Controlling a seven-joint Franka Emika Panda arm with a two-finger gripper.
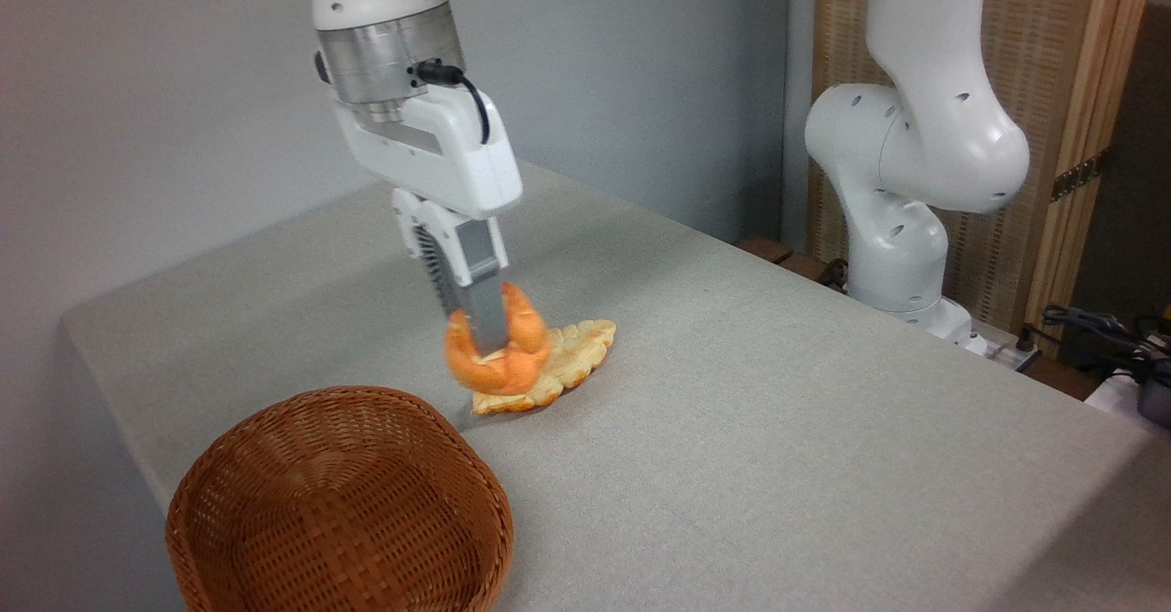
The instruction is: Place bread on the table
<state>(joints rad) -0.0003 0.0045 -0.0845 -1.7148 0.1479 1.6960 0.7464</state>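
The bread [512,367], an orange-golden knotted bun, hangs in the air squeezed between my gripper's fingers [487,324]. My gripper [482,342] is shut on it, pointing down from the arm at upper left. The bun is held well above the table [778,392], a grey-beige cloth surface, and in front of a flat pale pastry. The far finger is hidden behind the bun.
A flat leaf-shaped pastry [567,365] lies on the cloth right behind and under the bun. A brown wicker basket [340,507] stands at the front left, nothing visible inside it. The arm's white base [901,182] rises at the right edge, with cables [1098,328] beyond.
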